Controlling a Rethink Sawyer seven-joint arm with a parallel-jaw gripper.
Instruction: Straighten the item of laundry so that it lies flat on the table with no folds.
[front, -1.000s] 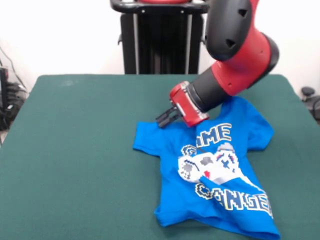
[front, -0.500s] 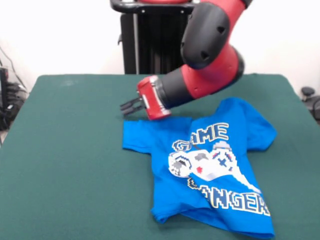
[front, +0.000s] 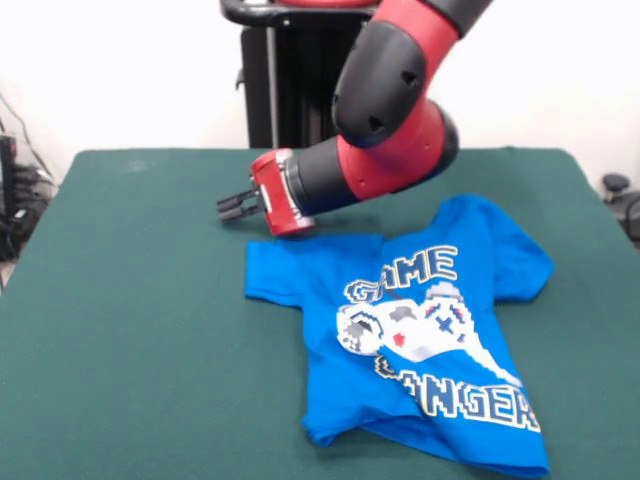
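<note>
The item of laundry (front: 410, 320), a bright blue T-shirt with a pixel game-controller print and white lettering, lies print-up on the right half of the dark green table (front: 130, 310). Its neck points toward the far side. The hem at the near edge is wavy and curled under at its left corner. One sleeve (front: 268, 275) is spread out to the left. My gripper (front: 232, 207) hovers just beyond that sleeve, up and to the left of it, clear of the cloth. It is shut with nothing between its fingers.
The red and black arm (front: 385, 120) reaches across above the shirt's collar area. Dark cables and gear (front: 15, 200) sit off the table's left edge. A small dark object (front: 620, 190) shows past the right edge.
The gripper dragged the sleeve leftward, spreading the shirt, then let go. It has since lifted and moved farther left while the shirt stays put.
</note>
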